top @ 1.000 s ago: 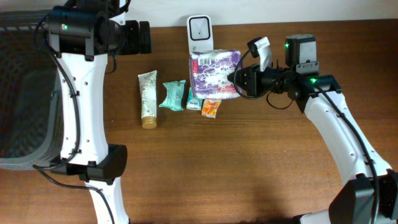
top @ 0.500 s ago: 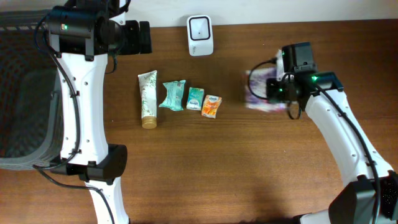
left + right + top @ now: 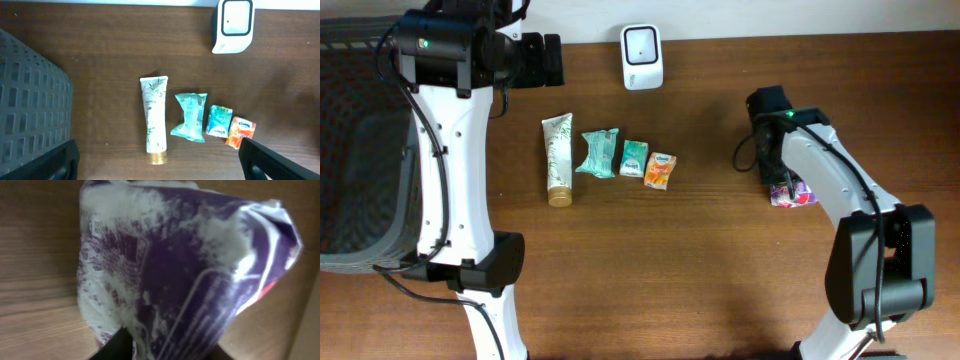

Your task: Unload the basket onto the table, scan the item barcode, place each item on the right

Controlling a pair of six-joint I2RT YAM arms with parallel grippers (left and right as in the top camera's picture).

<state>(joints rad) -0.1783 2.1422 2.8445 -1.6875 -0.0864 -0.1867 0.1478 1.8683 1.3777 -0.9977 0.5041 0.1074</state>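
The item, a purple and white packet (image 3: 790, 193), is tipped between my right gripper's fingers at the right, mostly under my right arm. In the right wrist view the packet (image 3: 185, 280) fills the frame. My right gripper (image 3: 170, 347) has its dark fingers on either side of the packet's lower end, and whether they still press on it does not show. The white barcode scanner (image 3: 642, 56) stands at the back edge, well left of the packet. My left gripper (image 3: 545, 60) hangs high at the back left, open and empty, its fingers (image 3: 280, 162) at the frame's lower corners.
A row lies in the middle of the table: a white tube with a gold cap (image 3: 558, 160), a teal pouch (image 3: 599, 153), a small teal packet (image 3: 634, 157) and an orange packet (image 3: 660, 170). A dark mesh basket (image 3: 350, 150) stands at the far left.
My right arm has swung the purple packet away from in front of the scanner, to the right and down toward the table. The left arm has not moved.
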